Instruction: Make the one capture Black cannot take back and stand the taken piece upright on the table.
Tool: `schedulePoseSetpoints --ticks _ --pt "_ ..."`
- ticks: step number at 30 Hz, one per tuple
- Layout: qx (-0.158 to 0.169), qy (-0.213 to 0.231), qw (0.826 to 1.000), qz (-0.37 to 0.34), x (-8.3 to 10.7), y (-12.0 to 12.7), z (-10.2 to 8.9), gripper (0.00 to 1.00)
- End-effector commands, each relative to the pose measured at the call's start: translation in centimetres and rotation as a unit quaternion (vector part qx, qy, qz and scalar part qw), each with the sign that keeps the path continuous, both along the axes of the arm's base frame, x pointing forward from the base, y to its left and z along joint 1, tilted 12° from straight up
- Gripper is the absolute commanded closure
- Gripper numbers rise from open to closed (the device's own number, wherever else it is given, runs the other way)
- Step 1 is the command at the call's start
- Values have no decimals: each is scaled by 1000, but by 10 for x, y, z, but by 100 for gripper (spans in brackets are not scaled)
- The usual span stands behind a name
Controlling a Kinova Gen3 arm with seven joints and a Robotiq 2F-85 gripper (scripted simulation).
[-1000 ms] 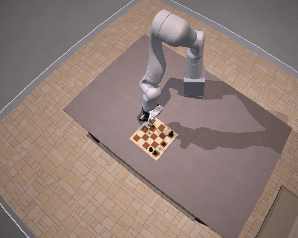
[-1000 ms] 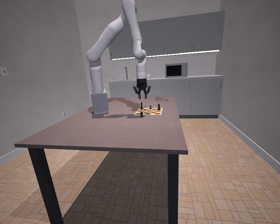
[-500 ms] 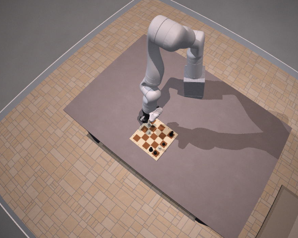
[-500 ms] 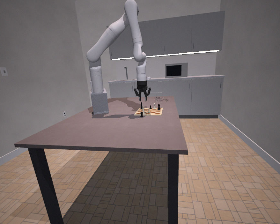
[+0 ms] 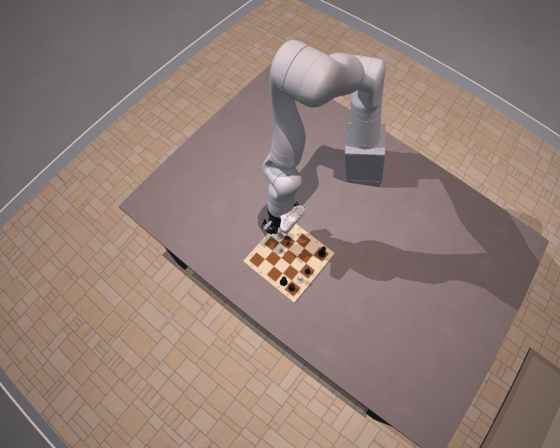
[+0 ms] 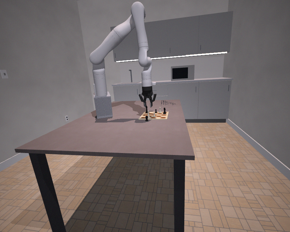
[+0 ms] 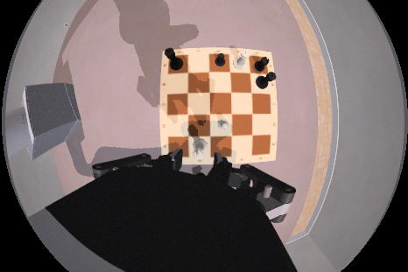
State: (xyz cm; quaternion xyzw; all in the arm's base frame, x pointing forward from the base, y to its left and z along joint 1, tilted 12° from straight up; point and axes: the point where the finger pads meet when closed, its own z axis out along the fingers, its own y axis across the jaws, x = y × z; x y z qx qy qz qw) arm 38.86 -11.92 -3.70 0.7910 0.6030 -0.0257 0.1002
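Observation:
The small chessboard (image 5: 288,265) lies on the brown table and also shows in the wrist view (image 7: 218,108). Several black pieces stand along its far side: one at the left corner (image 7: 172,58), one further along (image 7: 219,59) and two at the right corner (image 7: 263,72). A white piece (image 7: 239,59) stands among them. Two white pieces (image 7: 200,144) (image 7: 221,125) stand near the board's close edge, under my gripper. My gripper (image 6: 147,103) hangs above that edge with its fingers partly apart and nothing between them. Its fingertips also show in the wrist view (image 7: 199,162).
The arm's grey base block (image 5: 365,161) stands on the table to the left of the board. The table's edge (image 5: 212,284) runs close along one side of the board. Kitchen cabinets and a counter (image 6: 190,84) stand beyond the table.

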Motion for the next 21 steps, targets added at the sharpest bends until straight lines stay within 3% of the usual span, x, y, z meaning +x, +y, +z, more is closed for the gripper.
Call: schedulePoseSetpoints --ticks 1,21 --pt "0 3 1000 -2 -2 -2 -4 59" --pt "0 3 1000 -2 -1 -3 -10 59"
